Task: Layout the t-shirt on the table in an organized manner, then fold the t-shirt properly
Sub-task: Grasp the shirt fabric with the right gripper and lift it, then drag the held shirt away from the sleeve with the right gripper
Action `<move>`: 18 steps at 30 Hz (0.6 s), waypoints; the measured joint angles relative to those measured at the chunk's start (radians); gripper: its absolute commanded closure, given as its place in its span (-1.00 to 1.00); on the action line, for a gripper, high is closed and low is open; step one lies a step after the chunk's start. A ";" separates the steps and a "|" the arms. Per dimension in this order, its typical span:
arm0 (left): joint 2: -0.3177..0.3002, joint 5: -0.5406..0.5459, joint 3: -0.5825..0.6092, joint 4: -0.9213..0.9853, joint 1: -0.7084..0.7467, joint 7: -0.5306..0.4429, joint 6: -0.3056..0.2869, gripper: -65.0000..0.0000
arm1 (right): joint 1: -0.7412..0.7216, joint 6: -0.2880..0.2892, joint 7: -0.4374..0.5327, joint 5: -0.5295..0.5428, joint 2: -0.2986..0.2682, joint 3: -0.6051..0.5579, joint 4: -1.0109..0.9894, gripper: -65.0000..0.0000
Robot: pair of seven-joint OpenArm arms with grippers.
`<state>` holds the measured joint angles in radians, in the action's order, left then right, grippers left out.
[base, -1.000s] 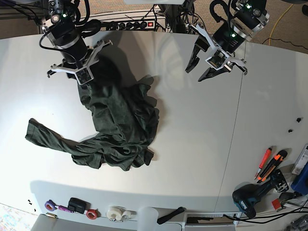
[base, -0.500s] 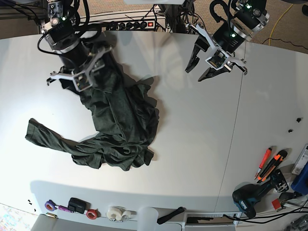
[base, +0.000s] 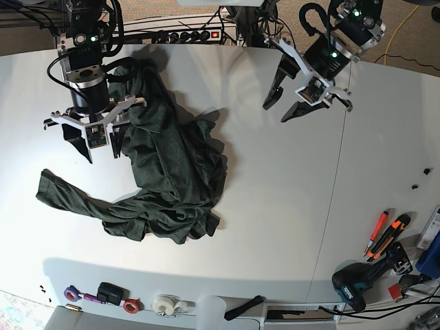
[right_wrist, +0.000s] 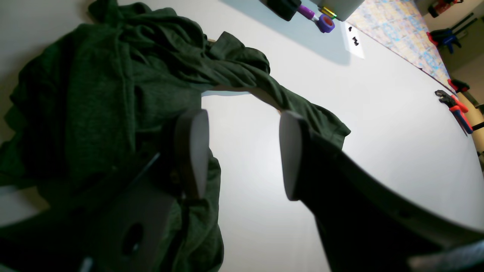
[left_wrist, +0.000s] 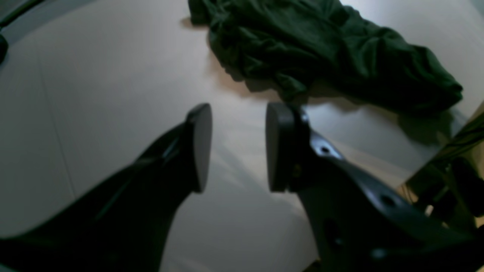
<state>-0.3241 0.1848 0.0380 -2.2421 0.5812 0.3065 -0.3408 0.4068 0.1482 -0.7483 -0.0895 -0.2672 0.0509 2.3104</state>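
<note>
The t-shirt [base: 168, 175] is a soft, dark green, crumpled heap left of centre on the smooth white worktop [base: 275, 206]. Its long axis runs from the far edge down toward the near side, with one sleeve trailing left. Right gripper [base: 96, 141] hovers at the shirt's left edge, jaws wide, nothing between them. Left gripper [base: 287, 103] hangs over bare worktop well right of the shirt, jaws spread, empty. Broad open surface lies right; tape rolls [base: 165, 304] line the near edge.
</note>
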 measured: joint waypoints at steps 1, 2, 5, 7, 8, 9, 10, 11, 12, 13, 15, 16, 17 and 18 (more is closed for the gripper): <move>0.000 0.000 0.000 0.000 -0.001 0.003 0.000 0.24 | 0.000 0.000 0.000 0.000 0.000 0.000 0.000 0.09; 0.000 0.000 0.000 0.000 -0.001 0.008 0.000 0.24 | 0.000 0.000 0.000 0.000 0.000 0.000 0.000 0.09; 0.000 0.000 0.000 0.000 -0.003 0.008 0.000 0.24 | 0.000 0.000 0.000 0.000 0.000 0.000 0.000 0.09; 0.000 0.000 0.000 0.000 -0.003 0.008 0.000 0.24 | 0.000 0.000 0.000 0.000 0.000 0.000 0.000 0.09; 0.000 0.000 0.000 0.000 -0.003 0.008 0.000 0.24 | 0.000 0.000 0.000 0.000 0.000 0.000 0.000 0.09; 0.000 0.000 0.000 0.000 -0.003 0.008 0.000 0.24 | 0.000 0.000 0.000 0.000 0.000 0.000 0.000 0.09; 0.000 0.000 0.000 0.000 -0.003 0.010 0.000 0.24 | 0.000 0.000 0.000 0.000 0.000 0.000 0.000 0.09; 0.000 0.000 0.000 0.000 -0.003 0.014 0.000 0.24 | 0.000 0.000 0.000 0.000 0.000 0.000 0.000 0.09; 0.000 0.000 0.000 0.000 -0.003 0.015 0.000 0.24 | 0.000 0.000 0.000 0.000 0.000 0.000 0.000 0.09; 0.000 0.000 0.000 0.000 -0.007 0.016 -0.001 0.24 | 0.000 0.000 0.000 0.000 0.000 0.000 0.000 0.09; 0.000 0.000 0.000 0.000 -0.032 0.045 -0.025 0.24 | 0.000 0.000 0.000 0.000 0.000 0.000 0.000 0.09; 0.000 0.000 0.001 0.000 -0.049 0.059 -0.028 0.24 | 0.000 0.000 -0.002 0.000 0.000 0.000 0.000 0.09; 0.000 0.000 0.003 0.000 -0.064 0.064 -0.027 0.24 | 0.000 0.000 -0.003 0.000 0.000 0.000 0.000 0.09; 0.000 0.000 0.007 0.000 -0.076 0.076 -0.024 0.24 | 0.000 0.000 -0.003 0.000 0.000 0.000 0.000 0.09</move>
<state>-0.3241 0.1852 0.0448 -2.2417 0.5049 0.3820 -0.3653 0.4072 0.1478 -0.7509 -0.0891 -0.2672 0.0509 2.3104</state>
